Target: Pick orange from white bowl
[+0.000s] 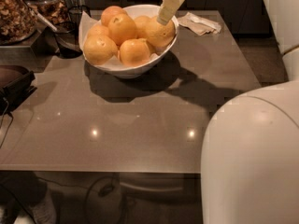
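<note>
The white bowl (140,68) stands at the back of the grey table, lined with white paper and filled with several oranges. The orange (156,35), large and pale yellow-orange, lies at the bowl's right side against the rim. My gripper (165,17), pale yellow, comes down from the top edge of the view, and its tip rests on the top of this orange. Deeper-orange fruits (122,28) lie to its left and another pale one (99,49) at the front left.
A crumpled white napkin (201,23) lies right of the bowl. Dark glass jars (16,14) and a black cup (68,39) stand at the back left, and a dark object (15,84) lies at the left edge. My white body (252,157) fills the lower right.
</note>
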You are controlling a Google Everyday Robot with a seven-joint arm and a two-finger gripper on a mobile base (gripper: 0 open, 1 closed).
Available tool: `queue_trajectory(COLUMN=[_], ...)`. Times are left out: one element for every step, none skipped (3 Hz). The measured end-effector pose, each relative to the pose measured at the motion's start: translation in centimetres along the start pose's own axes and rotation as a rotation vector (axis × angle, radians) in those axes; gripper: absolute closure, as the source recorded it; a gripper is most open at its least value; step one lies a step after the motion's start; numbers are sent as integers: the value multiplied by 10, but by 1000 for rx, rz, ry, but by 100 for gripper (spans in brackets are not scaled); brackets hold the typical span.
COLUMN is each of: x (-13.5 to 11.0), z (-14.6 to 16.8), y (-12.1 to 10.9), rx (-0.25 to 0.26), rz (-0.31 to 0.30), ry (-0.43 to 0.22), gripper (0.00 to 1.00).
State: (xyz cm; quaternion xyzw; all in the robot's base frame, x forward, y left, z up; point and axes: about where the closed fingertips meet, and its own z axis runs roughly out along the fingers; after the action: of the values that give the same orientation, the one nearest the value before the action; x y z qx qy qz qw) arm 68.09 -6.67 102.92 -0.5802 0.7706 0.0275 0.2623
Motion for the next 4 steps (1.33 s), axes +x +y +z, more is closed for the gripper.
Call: queue_trajectory(x=[-3,-3,0,5], z=[12,29,46,58], y=[-6,-11,-13,-13], rx=[-7,-23,-43,-61], rz=[-17,-27,-32,-27], ry=[9,23,40,53], gripper=[31,29,29,30])
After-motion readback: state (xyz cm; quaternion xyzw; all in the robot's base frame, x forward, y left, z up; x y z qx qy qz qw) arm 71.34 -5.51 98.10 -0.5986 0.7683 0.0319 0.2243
